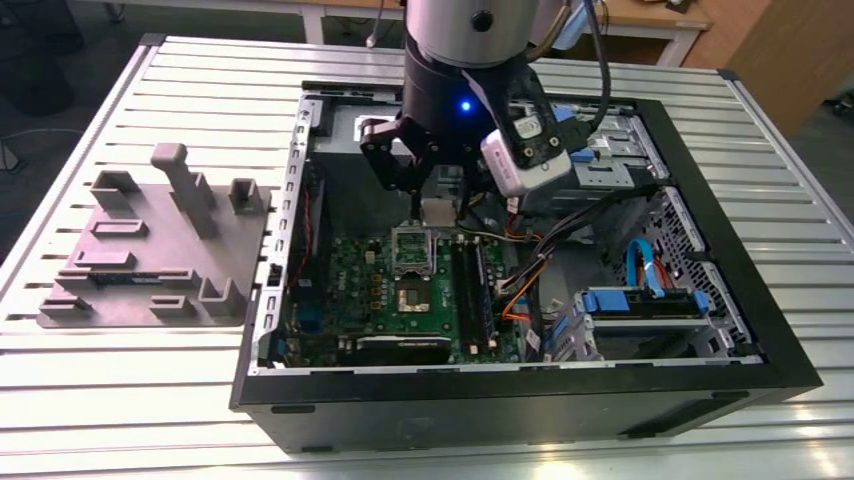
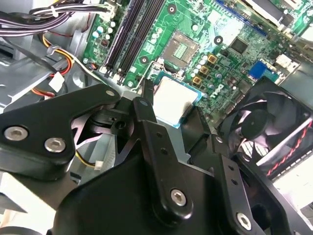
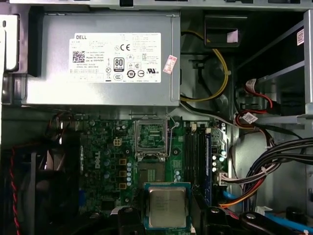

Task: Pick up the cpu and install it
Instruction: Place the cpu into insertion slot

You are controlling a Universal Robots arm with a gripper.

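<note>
The cpu, a small square chip with a silver-grey top and pale edge, hangs above the green motherboard inside the open computer case. My gripper is shut on it, with black fingers on two opposite edges. In the second wrist view the cpu sits between the black finger links. In the exterior view the cpu is held just above the socket area. The socket lies uncovered, its metal frame flipped back.
A big grey box with a white label borders the board. A black fan and memory slots flank the socket. Cable bundles run beside them. A grey fixture plate lies on the slatted table at the exterior view's left.
</note>
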